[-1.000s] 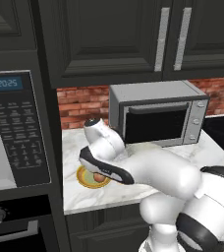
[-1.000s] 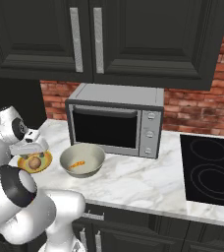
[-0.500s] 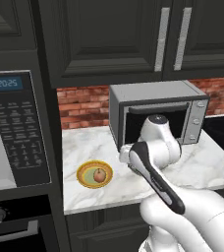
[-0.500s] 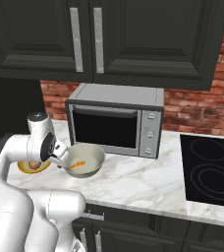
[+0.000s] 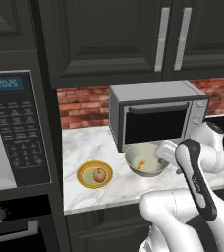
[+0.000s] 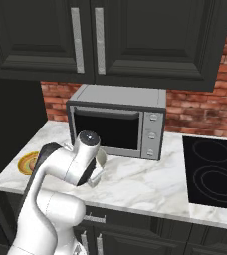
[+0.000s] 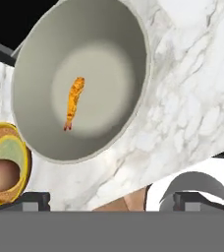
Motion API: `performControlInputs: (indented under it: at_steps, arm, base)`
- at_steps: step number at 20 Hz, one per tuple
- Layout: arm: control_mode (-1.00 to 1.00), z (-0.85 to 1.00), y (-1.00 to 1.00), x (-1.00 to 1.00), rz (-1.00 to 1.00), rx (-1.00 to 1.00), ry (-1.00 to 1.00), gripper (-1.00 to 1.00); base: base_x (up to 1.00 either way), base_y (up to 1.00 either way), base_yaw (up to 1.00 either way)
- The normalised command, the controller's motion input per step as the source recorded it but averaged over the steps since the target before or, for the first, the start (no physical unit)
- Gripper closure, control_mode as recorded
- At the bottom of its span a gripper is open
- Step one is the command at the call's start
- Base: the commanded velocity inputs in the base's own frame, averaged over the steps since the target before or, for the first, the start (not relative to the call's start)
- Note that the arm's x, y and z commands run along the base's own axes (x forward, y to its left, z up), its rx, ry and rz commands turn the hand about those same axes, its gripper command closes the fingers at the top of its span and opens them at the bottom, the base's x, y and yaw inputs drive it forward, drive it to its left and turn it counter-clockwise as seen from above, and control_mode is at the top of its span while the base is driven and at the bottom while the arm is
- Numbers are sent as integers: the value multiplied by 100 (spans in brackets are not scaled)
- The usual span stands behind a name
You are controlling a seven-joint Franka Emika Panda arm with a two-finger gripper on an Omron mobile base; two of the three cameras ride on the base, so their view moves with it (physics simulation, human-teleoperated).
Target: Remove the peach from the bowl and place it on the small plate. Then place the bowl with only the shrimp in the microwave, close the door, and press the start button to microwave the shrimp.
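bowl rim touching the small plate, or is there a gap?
Apart. The left base view shows bare marble between the bowl and the small plate; from the hand view's angle their rims only seem to meet.

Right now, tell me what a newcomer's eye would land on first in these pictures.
The wide grey bowl on the white marble counter, holding a single orange shrimp, sits just in front of the silver toaster oven. Beside it, the brownish peach rests on the small yellow-rimmed plate. The white arm's open gripper hovers above the bowl's edge.
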Motion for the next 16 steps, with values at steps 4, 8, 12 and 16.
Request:
performControlInputs:
  at_steps: [4,8,12,16]
  arm:
    - [-100,-7,-65,34,-7,18,4,-100]
    - [-100,-28,-10,68,0,7,4,-100]
    - [-100,-14,0,54,1,3,0,-100]
    - [-100,-25,0,35,3,0,6,-100]
  base:
    - [0,0,0]
    - [0,0,0]
    - [0,0,0]
    - [0,0,0]
